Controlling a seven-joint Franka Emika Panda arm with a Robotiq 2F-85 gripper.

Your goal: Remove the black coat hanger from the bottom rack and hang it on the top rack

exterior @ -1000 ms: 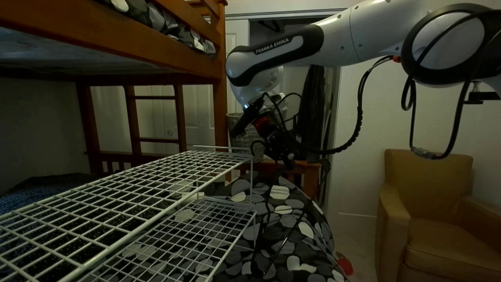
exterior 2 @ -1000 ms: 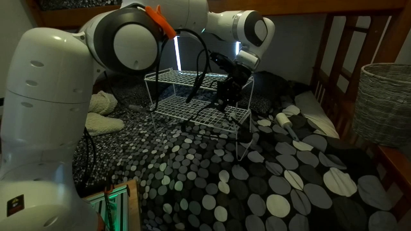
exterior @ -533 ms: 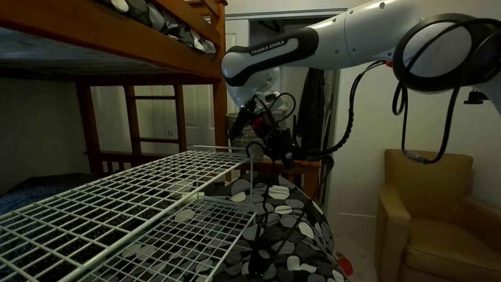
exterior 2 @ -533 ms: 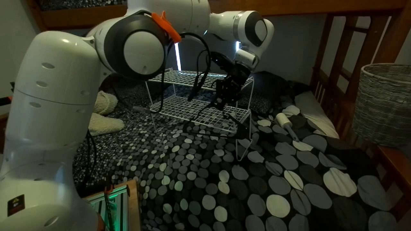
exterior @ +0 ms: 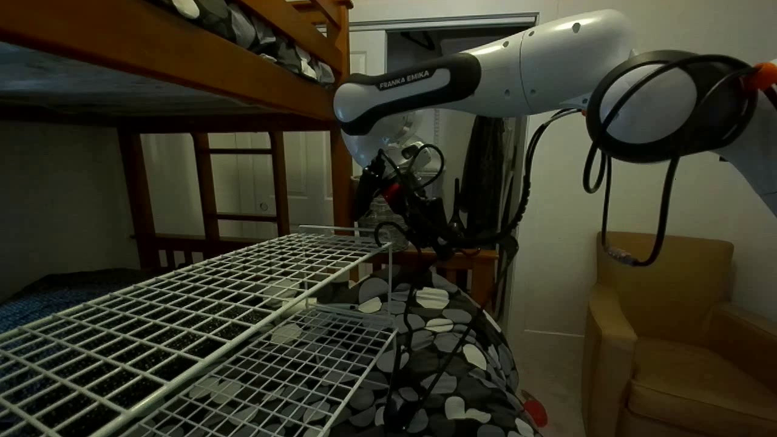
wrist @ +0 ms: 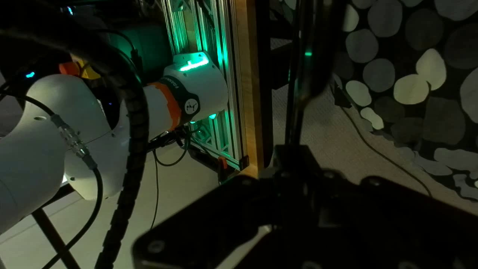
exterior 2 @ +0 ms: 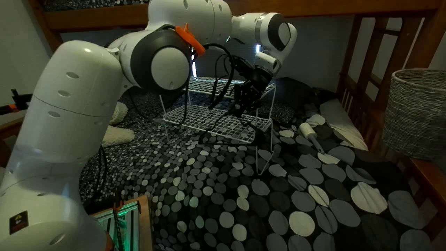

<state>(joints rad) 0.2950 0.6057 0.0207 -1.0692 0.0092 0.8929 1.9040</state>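
The jaws are closed and, as I judge, they are gripping the black coat hanger (exterior 2: 228,143), which hangs below them; in an exterior view it is near the middle of the frame, before the bottom rack (exterior 2: 198,115). The removing seems to be done, or almost: in an exterior view the thin strands of the hanger go down over the dotted duvet (exterior: 476,358), at the lower middle of the frame, to the right of this rack. Whether some part of it touches the rack, I cannot tell. The hanging is not yet done: what is left, in my opinion, is to raise the hanger, to bring its hook to an edge of the top rack (exterior: 243,337) and to release it there.

The wrist view shows the jaws from near, with a dark long shape (wrist: 317,56) going up from them, probably the hanger, but too blurred to be sure. This view contains neither rack, while both exterior views show the two. Only in an exterior view one finds the lint roller (exterior 2: 311,136), right of the middle; only in an exterior view stands the yellow armchair (exterior: 661,328), lower right
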